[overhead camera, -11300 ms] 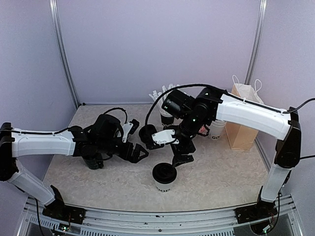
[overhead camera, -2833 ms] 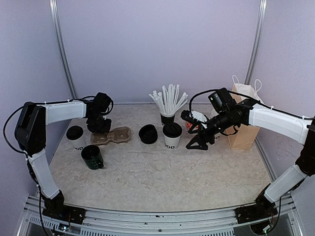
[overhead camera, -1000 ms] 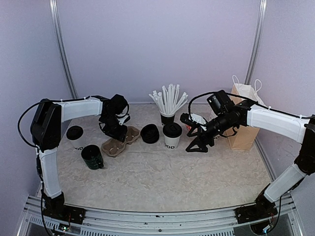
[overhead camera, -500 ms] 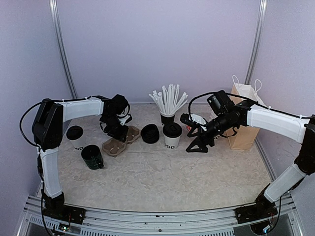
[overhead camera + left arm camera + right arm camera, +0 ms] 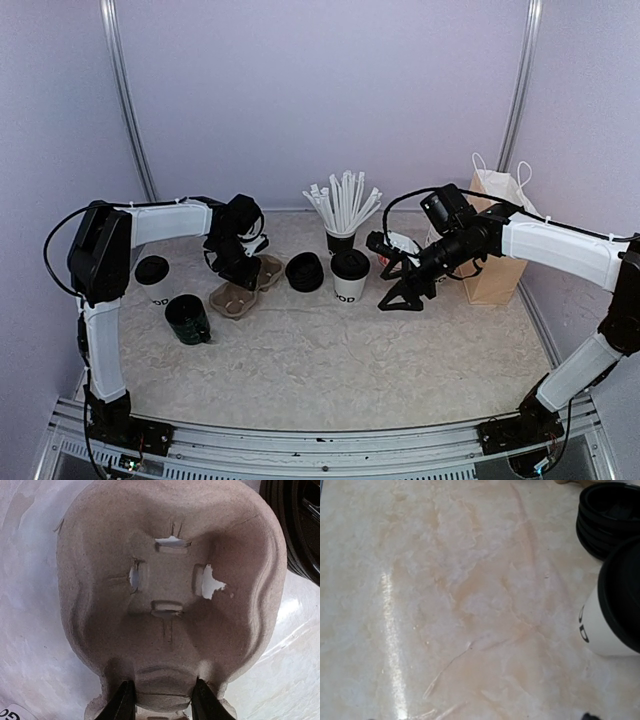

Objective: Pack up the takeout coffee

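While my left gripper (image 5: 162, 705) clamps the carrier (image 5: 170, 590) by its middle bridge, the cup (image 5: 350, 272) stands lidded but unpacked near the table (image 5: 330, 370) far edge, centre. Right gripper (image 5: 400, 292): spread wide, empty, just beside it. Loading into carrier and bag (image 5: 492, 250) remains, I judge.

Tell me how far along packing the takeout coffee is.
Done: the white cup already wears its black lid. In hand: the left end effector pinches the middle bridge of the pulp cup carrier beside the lid stack; the right end effector hovers open next to the cup. Remaining: the cup is not yet in the carrier, nor in the paper bag.
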{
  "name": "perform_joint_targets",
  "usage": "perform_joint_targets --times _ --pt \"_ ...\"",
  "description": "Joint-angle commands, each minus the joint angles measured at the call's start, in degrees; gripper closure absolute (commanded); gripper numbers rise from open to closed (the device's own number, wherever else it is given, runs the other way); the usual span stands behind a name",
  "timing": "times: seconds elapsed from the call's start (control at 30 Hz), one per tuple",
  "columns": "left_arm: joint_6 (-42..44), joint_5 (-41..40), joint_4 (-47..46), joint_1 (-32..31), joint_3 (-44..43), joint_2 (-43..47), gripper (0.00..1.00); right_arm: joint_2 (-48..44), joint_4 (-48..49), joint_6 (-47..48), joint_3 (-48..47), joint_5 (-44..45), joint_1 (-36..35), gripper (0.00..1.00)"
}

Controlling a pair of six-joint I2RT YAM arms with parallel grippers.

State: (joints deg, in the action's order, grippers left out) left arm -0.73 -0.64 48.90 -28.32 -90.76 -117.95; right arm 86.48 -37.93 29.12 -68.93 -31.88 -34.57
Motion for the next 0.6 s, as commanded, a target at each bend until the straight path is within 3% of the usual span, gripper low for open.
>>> perform_joint_targets --times 0.0,0.27,0.43,0.57 --pt "0.5 0.4 0.2 0.3 0.1 -0.6 0.64 0.1 -1.2 0.3 -1.5 -0.2 0.5 0.13" --pt "-1.6 -1.1 0.8 0.0 2.5 6.7 0.66 -3.9 -6.2 2.3 -9.9 5.6 1.9 0.13" --pt "-3.1 -2.6 0.6 -0.6 4.3 13.5 0.66 -5.6 -10.6 2.2 -21.6 4.8 11.4 0.13" --pt "-3.5 -3.3 0.5 -1.2 5.3 18.0 0.66 -8.6 -9.2 -0.7 -27.6 10.1 19.5 0.12"
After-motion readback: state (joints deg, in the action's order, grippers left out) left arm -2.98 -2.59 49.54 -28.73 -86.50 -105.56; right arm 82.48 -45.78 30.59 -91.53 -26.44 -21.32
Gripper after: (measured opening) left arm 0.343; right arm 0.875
